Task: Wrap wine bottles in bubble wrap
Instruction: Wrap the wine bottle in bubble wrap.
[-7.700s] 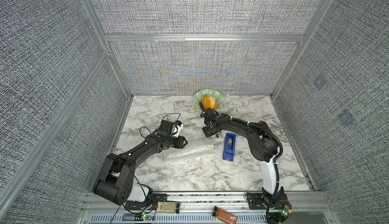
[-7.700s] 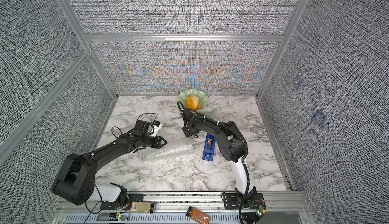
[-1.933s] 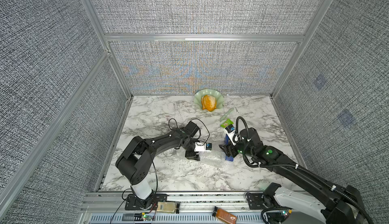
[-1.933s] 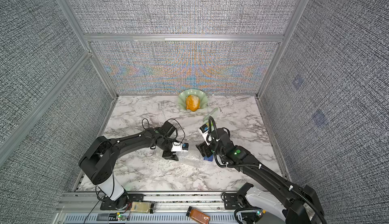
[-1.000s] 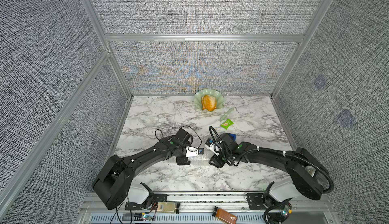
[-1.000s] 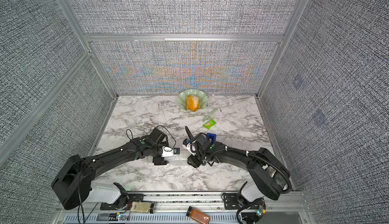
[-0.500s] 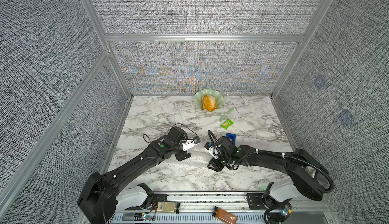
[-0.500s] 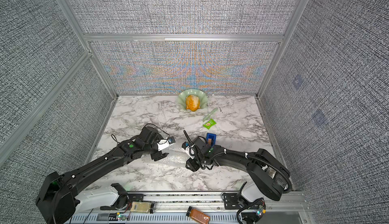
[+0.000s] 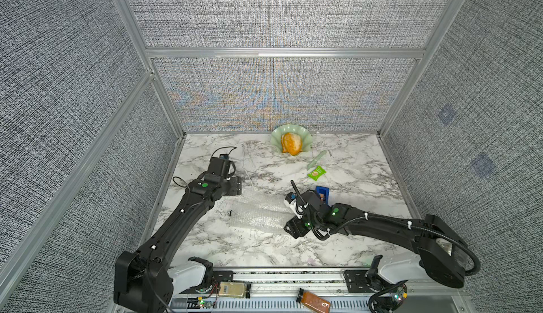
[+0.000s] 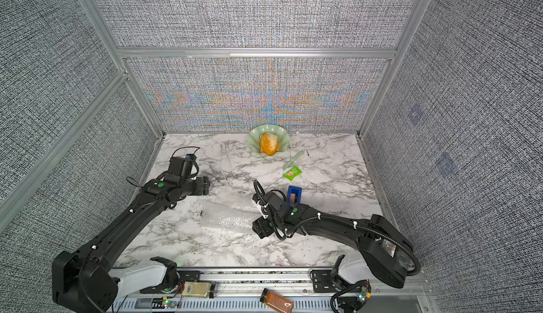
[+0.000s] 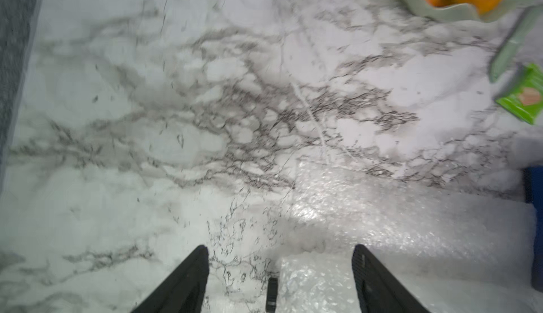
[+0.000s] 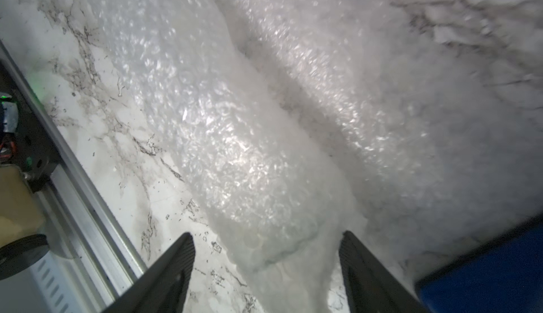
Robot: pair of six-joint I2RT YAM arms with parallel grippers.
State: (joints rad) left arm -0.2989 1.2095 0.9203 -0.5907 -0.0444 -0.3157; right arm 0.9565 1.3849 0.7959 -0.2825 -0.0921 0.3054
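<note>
Bubble wrap lies mid-table as a crinkled roll on the marble table, long axis running left-right. Nearest item: brown-filled bottle, on its side in the front rail tray, off the marble. Of the wine bottle only the black cap shows, poking out of the roll's left end; the rest is hidden under the bubbles. The right gripper is at the roll's right end, jaws spread wide, straddling it without clamping. The blue tape dispenser sits just behind that wrist, near the wrap. The left gripper is behind the roll's left end, jaws wide, gripping nothing; the cap and a wrap edge show between its fingers. Farther back: green packet, pale green stick beside it, then a scalloped green dish at the back wall holding an orange lump.
</note>
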